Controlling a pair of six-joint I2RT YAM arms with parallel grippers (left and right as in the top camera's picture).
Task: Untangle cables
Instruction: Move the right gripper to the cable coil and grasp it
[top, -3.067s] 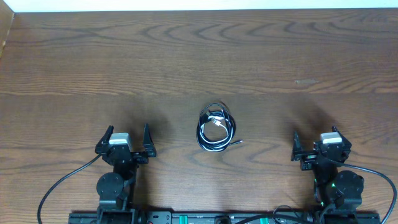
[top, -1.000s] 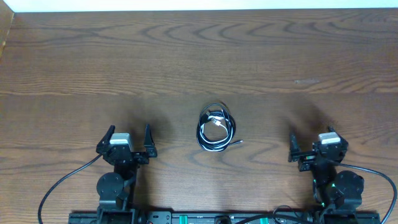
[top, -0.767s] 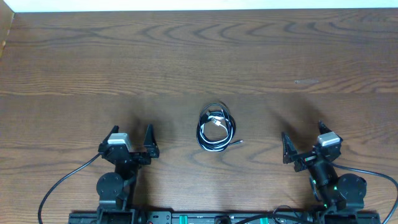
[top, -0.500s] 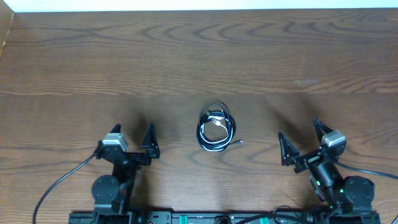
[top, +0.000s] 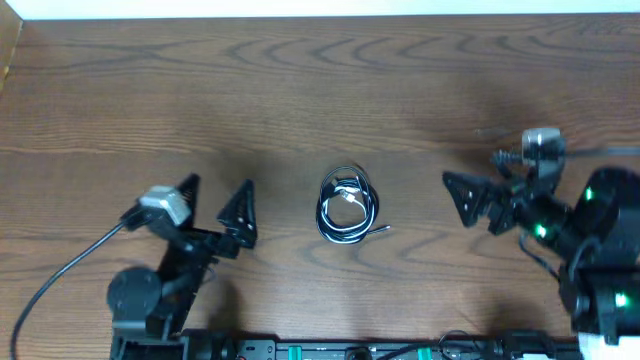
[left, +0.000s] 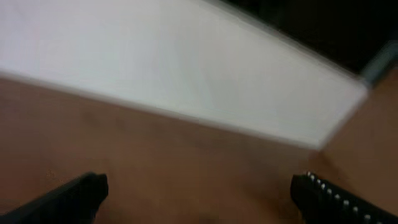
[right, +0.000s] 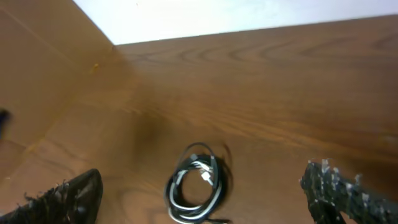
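Both arms have risen from their rest by the near edge of the desk. The left hand (top: 217, 195) has lifted and moved a little away from that edge, so it looks larger from overhead. The right hand (top: 485, 180) has travelled farther from the near edge and turned toward the left edge, and its arm is blurred.

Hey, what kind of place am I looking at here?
Probably a robotics lab or test bench: a left arm and right arm mounted at the edge of a wood-grain table, with a small coil of cables set out between them.
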